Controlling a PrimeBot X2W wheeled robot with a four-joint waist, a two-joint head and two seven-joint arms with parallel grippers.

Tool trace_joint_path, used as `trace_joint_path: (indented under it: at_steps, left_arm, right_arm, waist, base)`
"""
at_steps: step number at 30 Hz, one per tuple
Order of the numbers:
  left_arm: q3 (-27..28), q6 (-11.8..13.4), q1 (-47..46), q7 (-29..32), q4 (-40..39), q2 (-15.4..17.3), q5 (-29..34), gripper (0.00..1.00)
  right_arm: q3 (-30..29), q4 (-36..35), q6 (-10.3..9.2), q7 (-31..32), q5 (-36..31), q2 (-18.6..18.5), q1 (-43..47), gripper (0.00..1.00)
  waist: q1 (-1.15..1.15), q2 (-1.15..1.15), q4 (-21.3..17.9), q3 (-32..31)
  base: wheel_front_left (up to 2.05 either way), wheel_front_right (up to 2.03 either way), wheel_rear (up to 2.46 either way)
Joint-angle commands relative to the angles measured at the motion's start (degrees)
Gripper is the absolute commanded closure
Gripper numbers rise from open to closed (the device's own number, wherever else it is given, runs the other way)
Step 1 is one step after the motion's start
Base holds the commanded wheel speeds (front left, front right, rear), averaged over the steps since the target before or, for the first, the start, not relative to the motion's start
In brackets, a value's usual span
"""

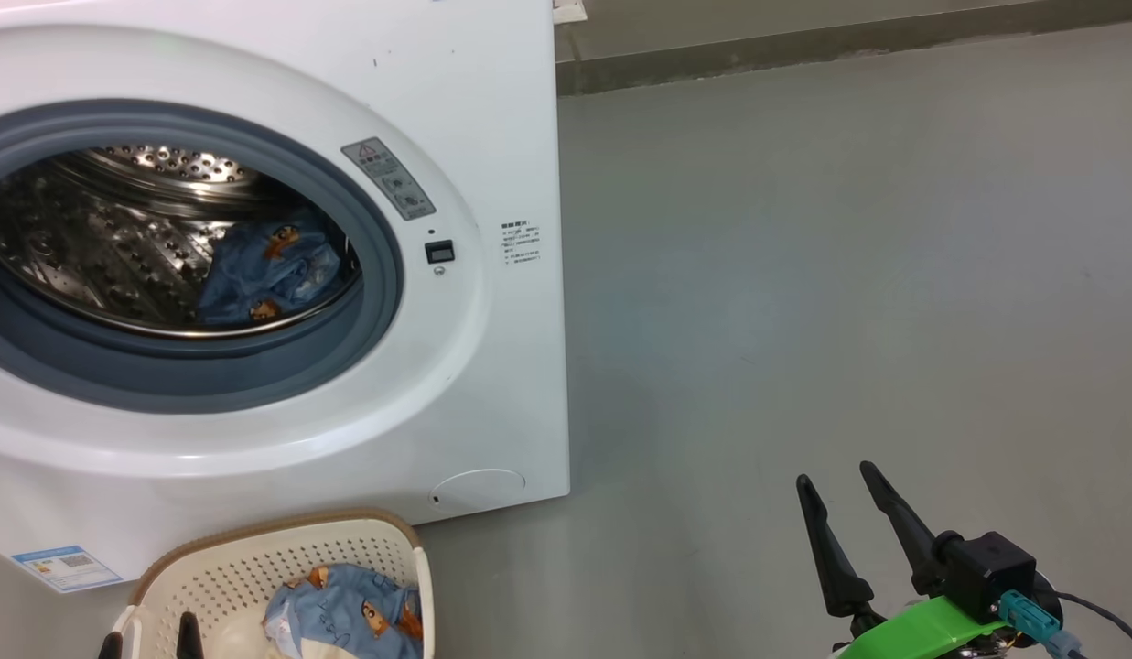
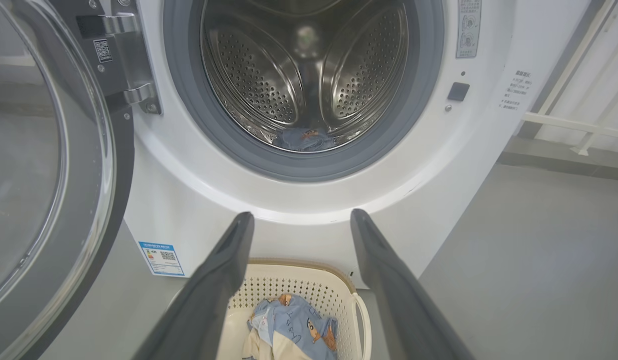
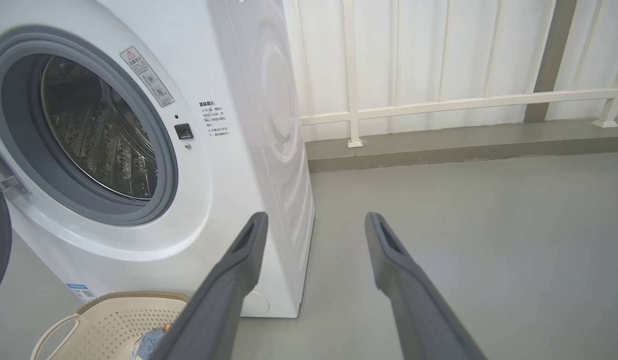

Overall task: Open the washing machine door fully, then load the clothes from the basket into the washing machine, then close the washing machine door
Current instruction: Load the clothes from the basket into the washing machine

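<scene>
Left hand (image 2: 303,215) spread, empty, over the basket (image 2: 289,263); right hand (image 1: 835,474) spread, off to its right. We're mid-loading (one garment (image 1: 264,270) in the drum (image 2: 259,75)); next: pinch the clothes (image 2: 294,320).

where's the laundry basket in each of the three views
Head view: the basket is at the bottom left, below the washing machine.
Left wrist view: bottom centre, between the fingers of the left pincer.
Right wrist view: bottom left corner.
Shared landmark: the blue energy sticker on the machine's lower front, near the basket's left side.
</scene>
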Motion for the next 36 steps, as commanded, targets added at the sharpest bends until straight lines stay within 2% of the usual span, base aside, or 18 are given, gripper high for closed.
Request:
trace_joint_path:
  at_steps: [1, 13, 21, 30, 36]
  left_arm:
    - [1.8, 0.3, -1.1, -0.3, -1.1, 0.3, -0.1, 0.0]
    - [1.4, -0.3, -1.8, -0.3, -0.7, 0.3, -0.1, 0.0]
    - [0.8, -0.8, -5.6, -0.3, 0.8, 0.3, -0.5, 0.0]
    - [0.4, -1.2, -13.6, -0.3, 5.1, 0.4, 0.1, 0.0]
    - [0.2, -1.2, -19.1, -0.3, 9.4, 3.1, -0.9, 0.0]
  right_arm:
    - [1.4, -1.3, 0.16, -0.3, -0.1, 0.0, -0.3, 0.0]
    - [1.7, -0.8, 0.16, -0.3, 0.3, 0.0, 0.0, 0.0]
    - [1.9, -1.7, 0.16, -0.3, 0.4, 0.0, -1.8, 0.0]
    - [2.7, -3.1, 0.16, -0.3, 0.4, 0.0, -5.6, 0.0]
    - [3.4, -4.2, 0.16, -0.3, 1.0, 0.0, -7.1, 0.0]
  waist:
    - [0.0, 0.0, 0.0, 0.0]
    - [0.0, 0.0, -0.5, 2.6]
    - [0.0, 0.0, -1.3, 10.8]
    - [0.0, 0.0, -4.3, 20.3]
    - [0.0, 0.0, -5.8, 26.4]
  base:
    - [0.0, 0.0, 0.0]
    - [0.0, 0.0, 0.0]
    - [0.0, 0.0, 0.0]
    - [0.0, 0.0, 0.0]
    - [0.0, 0.0, 0.0]
